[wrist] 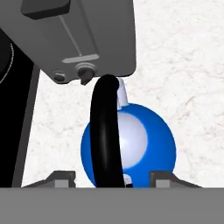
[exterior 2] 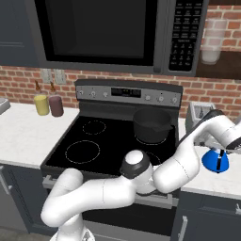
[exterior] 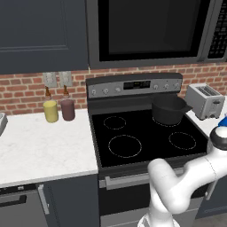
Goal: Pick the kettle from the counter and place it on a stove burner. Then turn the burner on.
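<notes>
Reaching far to its right, the white arm bends over the counter (exterior 2: 28, 129) beside the stove, and its gripper (wrist: 113, 178) hangs directly above the kettle (wrist: 148, 144). From the hand view, the two finger tips (wrist: 61, 177) stand one on each side of the blue body, with the kettle's black arched handle (wrist: 105, 131) running up between them; the jaws are apart, and whether they touch the handle or the body I cannot tell. The kettle sits upright on the white speckled stone to the right of the cooktop (exterior: 146, 137), just in front of the toaster (exterior: 205, 101), whose grey front shows at the top of the hand view. In the right base view the kettle (exterior 2: 215, 160) appears just below the wrist, near the counter's front edge. On the black glass, the largest white ring (exterior: 125, 146) lies at the front left, bare, well apart from the kettle. A dark grey pot (exterior: 168, 109) stands on the rear right ring. At the back of the left counter, a yellow bottle (exterior: 50, 110) and a dark maroon bottle (exterior: 68, 108) stand side by side against the brick wall (exterior: 22, 91). A microwave (exterior 2: 103, 33) hangs over the stove's control panel (exterior: 135, 85).
</notes>
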You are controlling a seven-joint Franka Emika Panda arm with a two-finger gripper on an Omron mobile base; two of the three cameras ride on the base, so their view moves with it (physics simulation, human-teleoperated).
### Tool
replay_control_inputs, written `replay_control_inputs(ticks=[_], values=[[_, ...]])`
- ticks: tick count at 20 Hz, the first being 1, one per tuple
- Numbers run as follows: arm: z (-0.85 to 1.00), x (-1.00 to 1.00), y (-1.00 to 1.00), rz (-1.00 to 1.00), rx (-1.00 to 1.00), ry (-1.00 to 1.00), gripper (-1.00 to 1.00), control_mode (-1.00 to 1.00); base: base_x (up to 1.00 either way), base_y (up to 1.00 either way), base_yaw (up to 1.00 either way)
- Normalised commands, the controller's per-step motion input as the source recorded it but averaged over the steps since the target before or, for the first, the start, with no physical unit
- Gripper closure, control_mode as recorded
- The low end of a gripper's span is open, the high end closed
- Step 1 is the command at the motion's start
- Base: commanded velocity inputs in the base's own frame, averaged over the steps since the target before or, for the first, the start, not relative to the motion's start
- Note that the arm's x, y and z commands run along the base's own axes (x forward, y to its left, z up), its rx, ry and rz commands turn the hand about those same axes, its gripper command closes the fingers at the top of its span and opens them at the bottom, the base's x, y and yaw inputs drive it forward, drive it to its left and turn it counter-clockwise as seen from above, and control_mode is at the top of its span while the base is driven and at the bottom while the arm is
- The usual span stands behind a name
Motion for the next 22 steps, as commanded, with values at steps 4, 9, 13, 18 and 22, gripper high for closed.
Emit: replay_control_inputs(ticks=[4, 9, 13, 18, 22], values=[[0.0, 0.0, 0.0, 0.0, 0.0, -0.01, 1.0, -1.0, 0.0, 0.0, 0.0], [0.0, 0.0, 0.0, 0.0, 0.0, -0.09, 1.0, -1.0, 0.0, 0.0, 0.0], [0.0, -0.07, 0.0, 0.0, 0.0, -0.2, 1.0, -1.0, 0.0, 0.0, 0.0], [0.26, -0.5, 0.32, 0.03, 0.0, -0.42, 1.0, -1.0, 0.0, 0.0, 0.0], [0.28, -0.8, 0.83, 0.11, 0.0, -0.56, 1.0, -1.0, 0.0, 0.0, 0.0]])
